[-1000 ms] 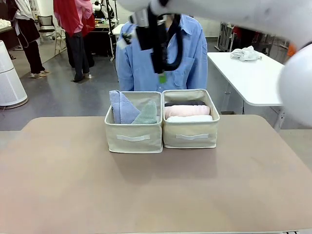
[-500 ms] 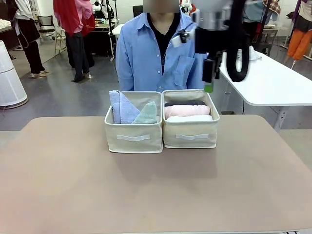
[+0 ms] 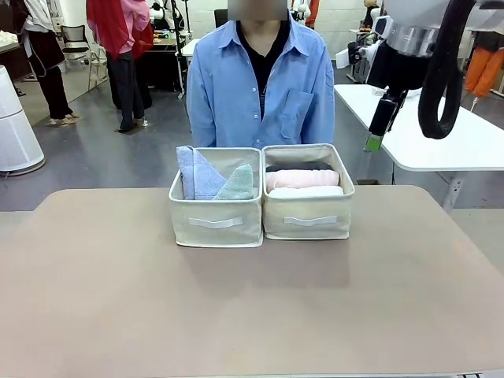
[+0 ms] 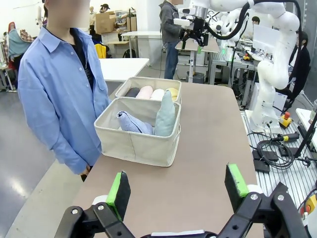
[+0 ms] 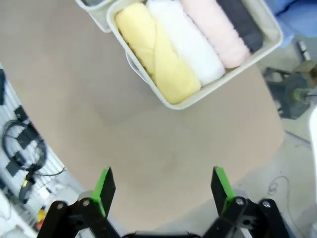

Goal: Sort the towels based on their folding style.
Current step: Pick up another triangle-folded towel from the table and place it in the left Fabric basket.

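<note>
- Brown bench carries two beige boxes side by side.
- Cone towels fill one, rolled towels the other.
- Right tool, fingers apart, hangs high to the right of the rolls.
- Left tool, spread wide, sits well back from the cones.

Right gripper: raised high, right of and nearer than the right fabric box, fingers spread, empty. Left gripper: raised high, fingers apart, empty.
</note>
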